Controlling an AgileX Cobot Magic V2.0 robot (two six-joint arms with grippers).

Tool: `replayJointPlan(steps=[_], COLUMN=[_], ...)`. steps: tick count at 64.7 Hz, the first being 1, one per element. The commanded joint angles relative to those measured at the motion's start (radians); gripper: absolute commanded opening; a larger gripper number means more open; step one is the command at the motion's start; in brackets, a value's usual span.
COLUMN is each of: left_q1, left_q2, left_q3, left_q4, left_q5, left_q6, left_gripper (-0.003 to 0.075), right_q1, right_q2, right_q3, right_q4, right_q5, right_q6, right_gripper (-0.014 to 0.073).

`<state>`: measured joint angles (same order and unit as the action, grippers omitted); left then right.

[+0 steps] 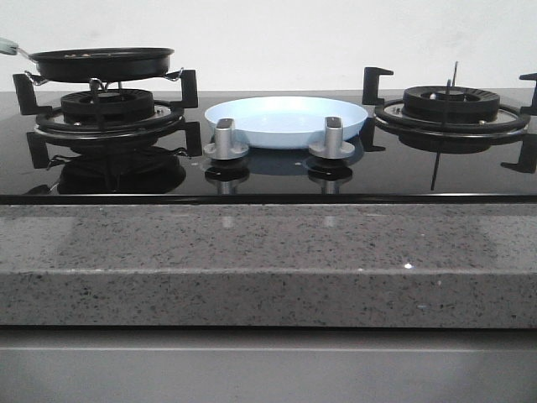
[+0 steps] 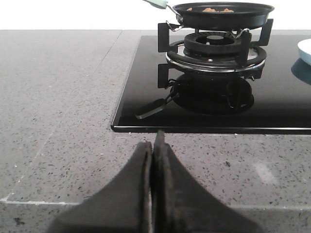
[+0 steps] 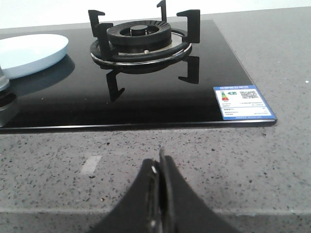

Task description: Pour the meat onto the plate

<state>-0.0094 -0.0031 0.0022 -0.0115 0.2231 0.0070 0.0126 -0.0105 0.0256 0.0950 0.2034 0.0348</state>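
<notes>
Speckled grey stone counter (image 1: 252, 260) carried a black glass hob (image 1: 268, 172). Upper left: black frying pan (image 1: 102, 63) holding tan meat chunks (image 2: 210, 9). Centre: pale-blue round plate (image 1: 285, 120). Left gripper (image 2: 153, 145) and right gripper (image 3: 160, 167) pressed closed, empty.

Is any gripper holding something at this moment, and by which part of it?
Nothing is held. The left gripper and the right gripper are both shut on nothing, over the grey counter.
</notes>
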Motion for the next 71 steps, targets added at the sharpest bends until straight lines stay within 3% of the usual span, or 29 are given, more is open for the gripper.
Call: replayJointPlan(steps=[1,20,35,45,57,71], left_q1=[0.0,0.0,0.0,0.0,0.0,0.0], left_q2=[-0.016,-0.016,0.047,0.217,0.433,0.487], left_q3=[0.006,-0.013,-0.202,-0.356,-0.463,-0.483], left_q4=[-0.005,-0.012,-0.012,-0.012,-0.012,-0.01], left_q5=[-0.092,-0.213,-0.086,-0.013,-0.138,-0.195], left_q6=[-0.007,-0.013,-0.013,-0.013,-0.013,-0.007], left_gripper=[-0.002,-0.002,-0.002,-0.002,-0.002,-0.0013], right_q1=[-0.005,-0.005,-0.005,-0.005,-0.005,-0.005], right_q2=[-0.017,-0.017,0.016,0.148,0.356,0.45], right_q3=[-0.005,-0.022,-0.207,-0.371,-0.515,-0.552], right_q4=[-0.011,-0.011,-0.017,-0.018,-0.018,-0.018], right_q5=[-0.084,-0.079,0.032,0.076,0.073,0.052], right_q6=[0.001,0.001,0.001,0.001,0.001,0.001], right_gripper=[-0.006,-0.006,-0.006,-0.006,-0.006,-0.0034])
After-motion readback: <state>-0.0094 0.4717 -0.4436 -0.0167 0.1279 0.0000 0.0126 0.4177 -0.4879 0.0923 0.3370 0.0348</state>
